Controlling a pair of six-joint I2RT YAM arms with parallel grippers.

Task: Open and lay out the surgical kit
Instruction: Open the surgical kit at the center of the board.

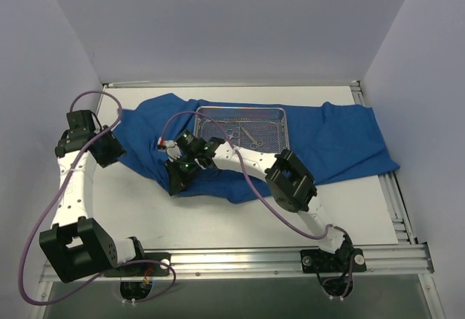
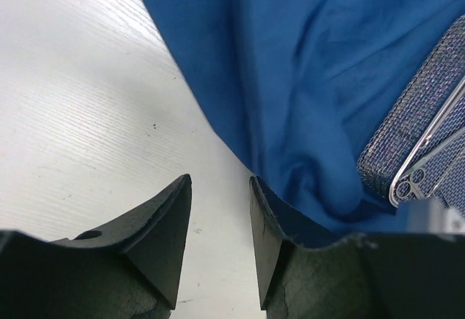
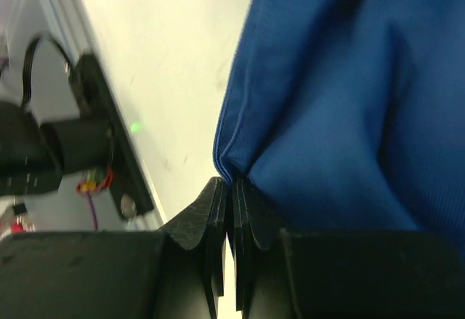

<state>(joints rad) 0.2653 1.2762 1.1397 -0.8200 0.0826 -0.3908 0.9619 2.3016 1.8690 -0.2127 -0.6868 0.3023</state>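
The royal-blue cloth wrap (image 1: 341, 141) lies opened across the back of the table, rumpled. The silver wire-mesh tray (image 1: 243, 128) sits on it at the middle, with thin steel instruments (image 1: 245, 133) inside. My right gripper (image 1: 176, 181) is shut on a fold of the cloth's front-left edge (image 3: 290, 115), its pads (image 3: 216, 203) pinching the hem. My left gripper (image 1: 116, 150) is open and empty at the cloth's left edge, high over the bare table; its right finger (image 2: 265, 224) is above the cloth (image 2: 305, 79). A tray corner (image 2: 418, 126) with scissor rings (image 2: 413, 182) shows in the left wrist view.
White walls close in the left, back and right. An aluminium rail (image 1: 240, 261) runs along the near edge with both arm bases on it. White tabletop (image 1: 218, 217) lies in front of the cloth. The right arm's elbow (image 1: 290, 181) hangs over the cloth's front edge.
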